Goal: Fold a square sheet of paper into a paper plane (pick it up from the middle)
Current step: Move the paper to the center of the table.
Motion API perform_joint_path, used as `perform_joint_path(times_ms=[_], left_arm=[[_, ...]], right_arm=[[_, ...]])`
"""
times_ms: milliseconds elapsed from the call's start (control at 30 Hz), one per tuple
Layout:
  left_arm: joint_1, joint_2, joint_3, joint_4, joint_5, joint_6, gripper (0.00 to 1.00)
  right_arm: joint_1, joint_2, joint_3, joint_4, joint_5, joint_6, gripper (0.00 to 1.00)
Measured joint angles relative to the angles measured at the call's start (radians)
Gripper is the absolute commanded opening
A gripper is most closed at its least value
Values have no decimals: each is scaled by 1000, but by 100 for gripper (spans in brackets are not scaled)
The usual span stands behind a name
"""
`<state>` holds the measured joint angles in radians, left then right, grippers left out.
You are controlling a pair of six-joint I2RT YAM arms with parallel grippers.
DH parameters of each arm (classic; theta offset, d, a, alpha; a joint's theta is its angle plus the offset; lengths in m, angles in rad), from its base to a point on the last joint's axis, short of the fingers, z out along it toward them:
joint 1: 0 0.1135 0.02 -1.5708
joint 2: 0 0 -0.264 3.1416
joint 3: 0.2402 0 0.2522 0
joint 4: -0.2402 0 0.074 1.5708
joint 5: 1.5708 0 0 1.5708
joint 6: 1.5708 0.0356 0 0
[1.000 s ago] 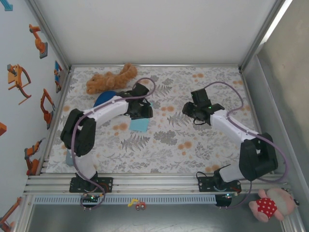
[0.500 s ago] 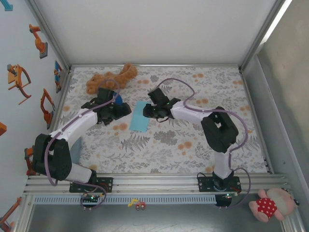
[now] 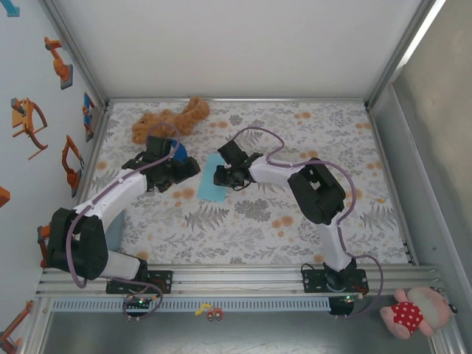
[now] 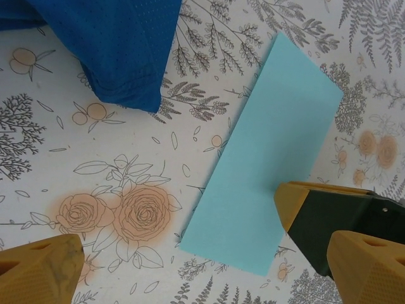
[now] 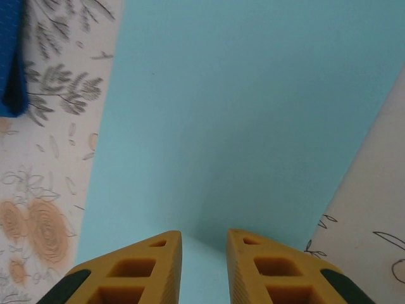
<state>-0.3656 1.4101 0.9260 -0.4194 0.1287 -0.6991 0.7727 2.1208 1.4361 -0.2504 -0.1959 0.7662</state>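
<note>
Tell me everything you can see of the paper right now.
The paper is thin, plain light cyan, with no visible crease. It shows as a long rectangle rather than a square, lying flat on the floral cloth, left of centre in the top view. The right gripper hovers low over it, jaws slightly apart; whether they touch it cannot be told. A dark blue object lies beside it, apart.

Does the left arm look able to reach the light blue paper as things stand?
Probably yes: the left gripper hangs open beside the paper, bare cloth between them; the right gripper is over its other side.
</note>
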Motion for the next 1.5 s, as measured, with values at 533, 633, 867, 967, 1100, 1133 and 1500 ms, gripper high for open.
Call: perform_joint_path(times_ms=[533, 633, 867, 967, 1100, 1133, 1500], left_arm=[[-61, 95, -14, 94, 145, -30, 97], [-98, 126, -14, 121, 167, -48, 95], [-182, 198, -14, 209, 225, -125, 91], [-208, 214, -14, 239, 237, -153, 88], [-232, 231, -20, 269, 248, -182, 79], [-237, 237, -21, 274, 253, -189, 76], [-249, 306, -25, 306, 294, -230, 52]], right_arm=[[-141, -196, -257, -36, 2, -182, 25], [-163, -241, -302, -57, 1, -210, 25], [-178, -430, -399, 5, -10, -130, 28], [-186, -457, -412, 56, -6, -73, 27], [-189, -425, -433, 95, -9, -11, 23], [-189, -411, -437, 100, -13, 2, 22], [-190, -331, -440, 127, -50, 50, 18]])
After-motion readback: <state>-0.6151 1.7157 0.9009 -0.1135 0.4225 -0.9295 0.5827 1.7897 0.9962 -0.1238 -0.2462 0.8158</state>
